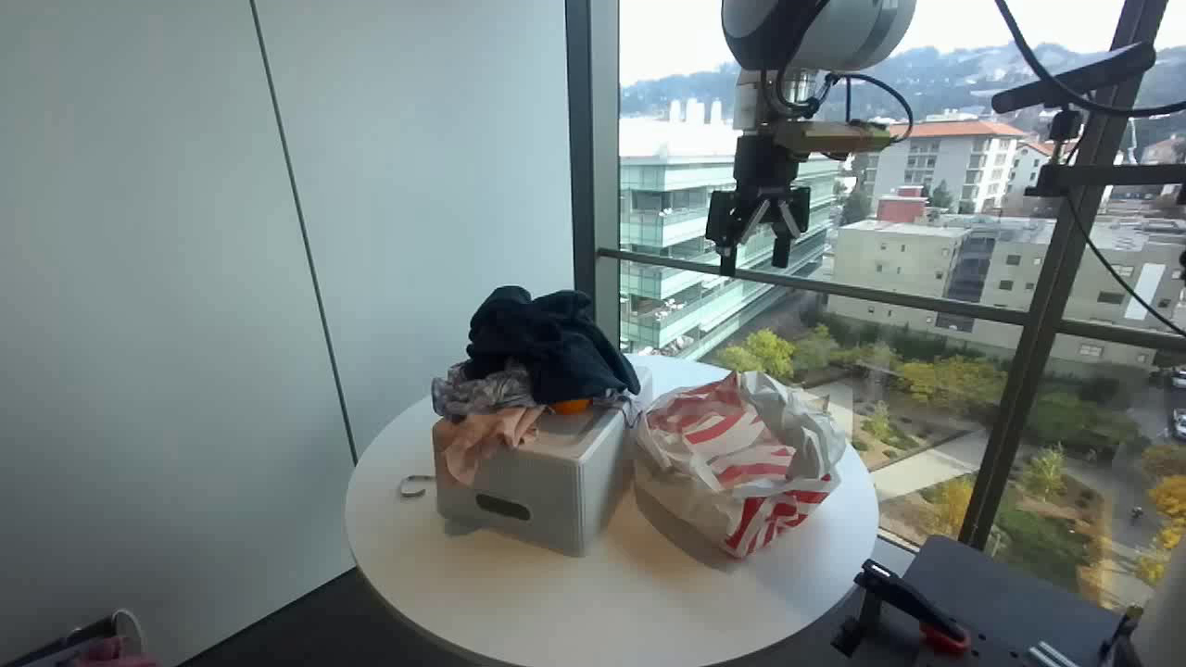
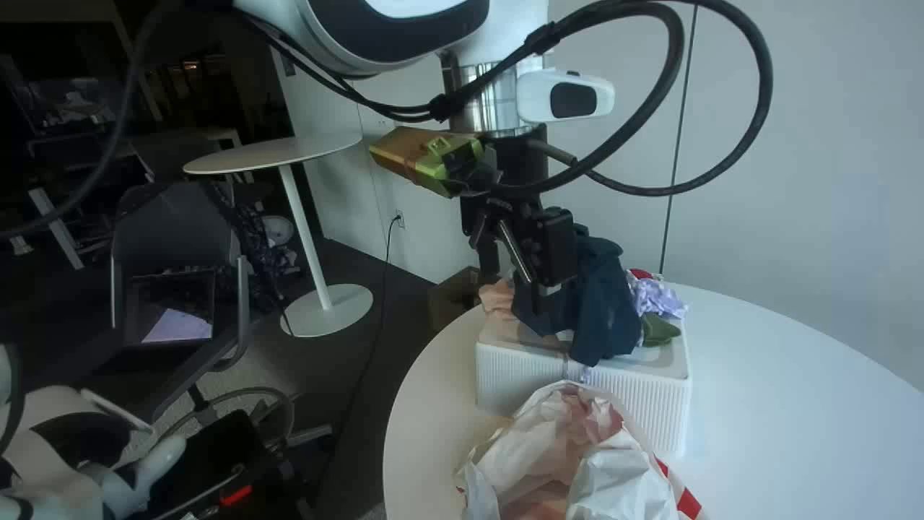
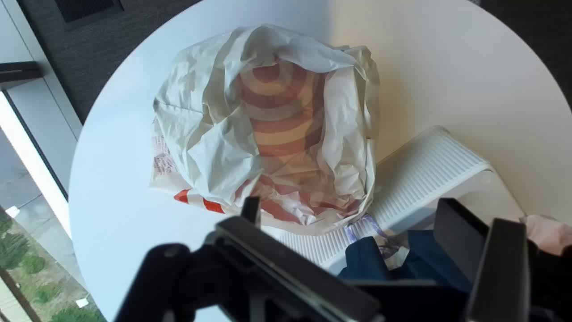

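Window [image 1: 917, 445]: tall glass in a dark metal frame, close beyond the table's edge, bounding that side.
Wall [image 1: 167, 241]: pale panels with a dark seam, bounding the adjoining side.
Floor [image 2: 404, 310]: dark, below the rim.
Round table [image 1: 649, 611]: white, curved edge seen in all three views; a broad stretch of top runs from box to near edge in an exterior view.
Pedestal table [image 2: 274, 153]: round, a gray chair [image 2: 173, 224] near it, both well apart from the white top.
Robot arm [image 1: 857, 32]: white, entering from above; black cable [image 2: 766, 79] looping wide beside the wrist.
Ribbed box [image 1: 556, 519]: white, oval slot in one face, clothes piled on it.
Shopping bag [image 1: 741, 472]: white with red stripes, crumpled, mouth gaping, just beside the box; whether they touch cannot be told.
Navy garment [image 1: 547, 343]: heaped on the box, hanging over the edge on the bag's side.
Gripper [image 1: 755, 259]: black, jaws spread, a gap between the fingers; hangs higher than bag and garment, apart from both.
Peach cloth [image 1: 491, 440]: draped over the box's edge.
Lilac cloth [image 2: 658, 297]: on the box, beside the navy garment.
Orange item [image 1: 570, 406]: partly hidden under the garment; kind unclear.
Loop [image 1: 405, 486]: small, gray, on the tabletop beside the box.
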`<state>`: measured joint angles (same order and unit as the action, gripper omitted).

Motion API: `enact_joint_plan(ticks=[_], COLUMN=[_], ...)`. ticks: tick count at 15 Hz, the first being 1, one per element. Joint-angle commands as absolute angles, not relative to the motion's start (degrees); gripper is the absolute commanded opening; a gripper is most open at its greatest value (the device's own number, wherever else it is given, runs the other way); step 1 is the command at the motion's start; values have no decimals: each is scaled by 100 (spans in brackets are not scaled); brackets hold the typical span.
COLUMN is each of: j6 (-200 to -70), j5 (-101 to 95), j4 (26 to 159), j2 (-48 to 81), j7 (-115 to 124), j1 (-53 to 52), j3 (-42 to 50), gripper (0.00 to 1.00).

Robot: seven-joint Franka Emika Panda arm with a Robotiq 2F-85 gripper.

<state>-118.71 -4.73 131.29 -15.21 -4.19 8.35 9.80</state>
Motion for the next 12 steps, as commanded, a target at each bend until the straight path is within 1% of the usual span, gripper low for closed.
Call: enact_joint_plan(ticks=[1,11,12], j6=[-11859,-11859,-11841], j5=[-466,-466,-321], j4=[13093,13056,12897], j2=[-1520,-1539,-1402], j7=[-425,-425,-432], j1=[856,856,748], j3=[961,962,898], gripper=[100,100,100])
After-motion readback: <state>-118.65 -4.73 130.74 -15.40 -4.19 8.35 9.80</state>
